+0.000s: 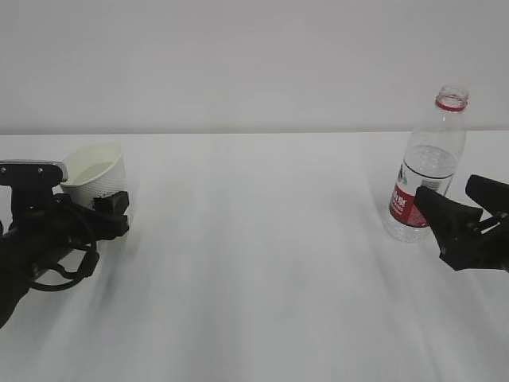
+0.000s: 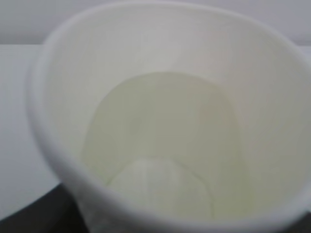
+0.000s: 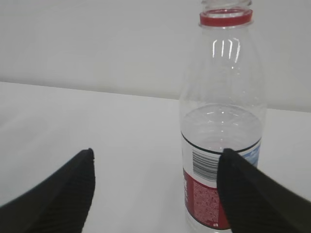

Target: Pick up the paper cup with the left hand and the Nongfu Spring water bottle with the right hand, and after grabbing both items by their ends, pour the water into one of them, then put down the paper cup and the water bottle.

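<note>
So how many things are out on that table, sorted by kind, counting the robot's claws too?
Paper cups: 1, the paper cup, with water in it.
Bottles: 1, the water bottle, uncapped, partly filled.
Robot claws: 2, the left gripper at the cup, the right gripper open beside the bottle.
Total: 4
</note>
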Robot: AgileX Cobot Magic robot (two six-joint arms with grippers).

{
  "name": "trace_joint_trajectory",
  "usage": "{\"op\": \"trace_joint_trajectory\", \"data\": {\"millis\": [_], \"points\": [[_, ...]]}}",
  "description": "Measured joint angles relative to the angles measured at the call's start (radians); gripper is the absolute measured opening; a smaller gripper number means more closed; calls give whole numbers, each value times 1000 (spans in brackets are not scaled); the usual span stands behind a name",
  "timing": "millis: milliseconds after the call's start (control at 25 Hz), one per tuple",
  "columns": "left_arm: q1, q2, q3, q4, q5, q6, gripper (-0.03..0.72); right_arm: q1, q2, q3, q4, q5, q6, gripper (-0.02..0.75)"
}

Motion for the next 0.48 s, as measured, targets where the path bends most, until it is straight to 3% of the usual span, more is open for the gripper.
{"op": "trace_joint_trajectory", "data": {"millis": [480], "points": [[0,4,0,0,0,2,486,0,0,0,0,0,0,589]]}}
